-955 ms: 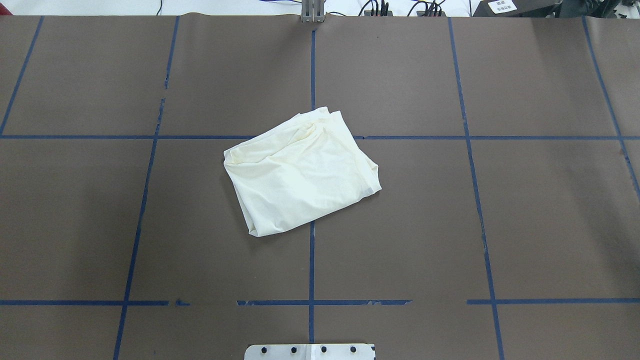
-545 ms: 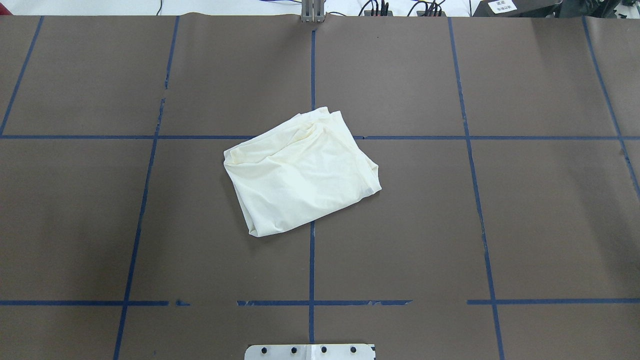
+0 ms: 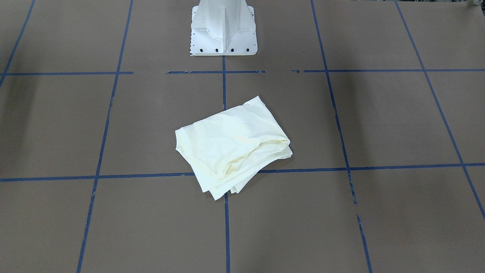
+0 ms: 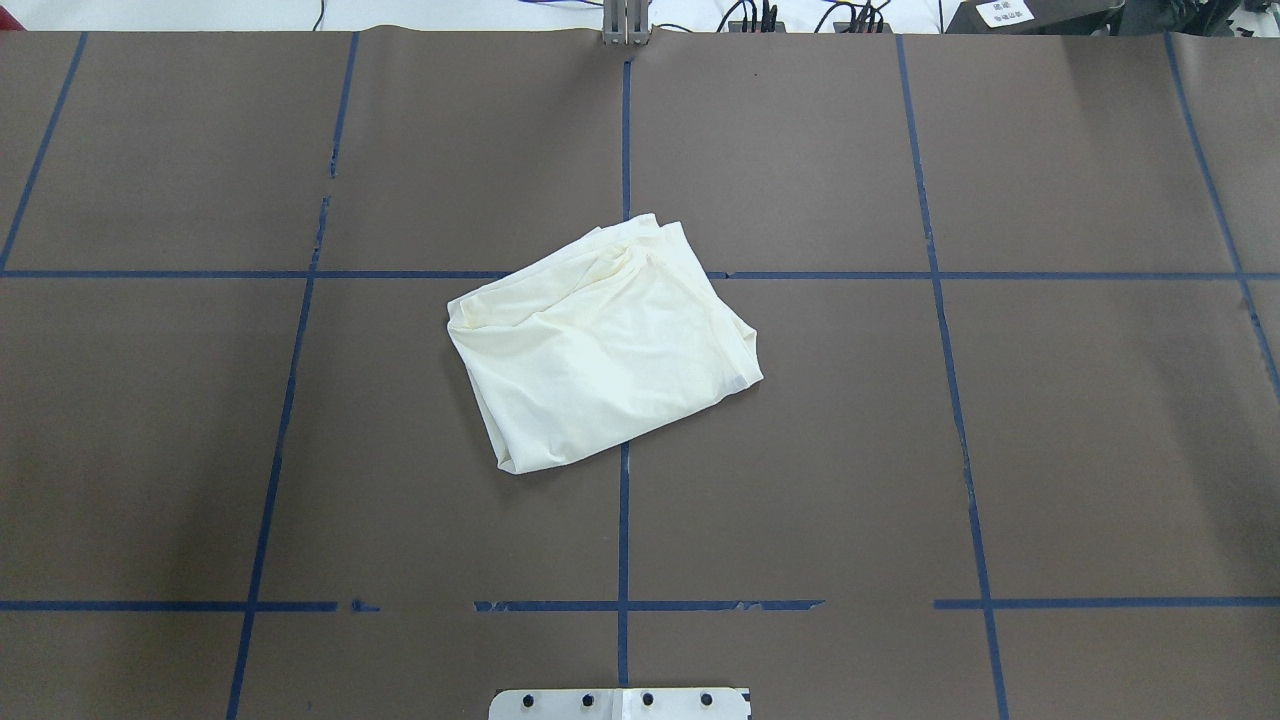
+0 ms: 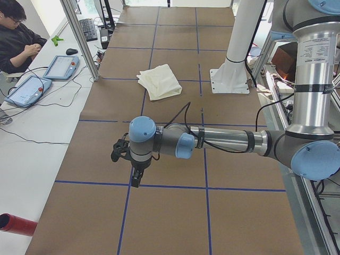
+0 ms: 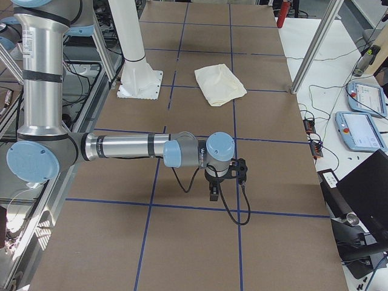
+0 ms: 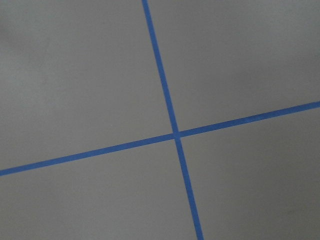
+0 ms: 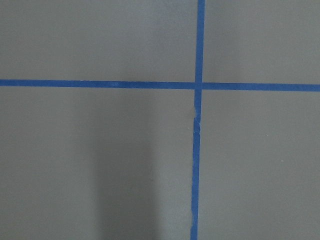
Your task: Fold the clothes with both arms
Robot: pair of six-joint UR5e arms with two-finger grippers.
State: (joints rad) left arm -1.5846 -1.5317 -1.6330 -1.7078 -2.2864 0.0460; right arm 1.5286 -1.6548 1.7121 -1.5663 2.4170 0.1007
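The pale cream shirt (image 4: 600, 345) lies folded into a rough, tilted square at the middle of the brown table, plain side up; no print shows. It also shows in the front view (image 3: 233, 148) and both side views (image 5: 159, 81) (image 6: 220, 83). The left arm's gripper (image 5: 136, 178) points down over the table far to the shirt's left. The right arm's gripper (image 6: 214, 193) points down far to the shirt's right. Both show only in the side views, so I cannot tell whether they are open or shut. The wrist views show only bare table and blue tape.
The white pedestal base (image 3: 223, 30) stands at the table's robot side. Blue tape lines (image 4: 624, 520) grid the brown table. An operator (image 5: 16, 37) sits beyond the far edge by teach pendants (image 5: 61, 66). A red cylinder (image 5: 16, 224) lies off the table's corner.
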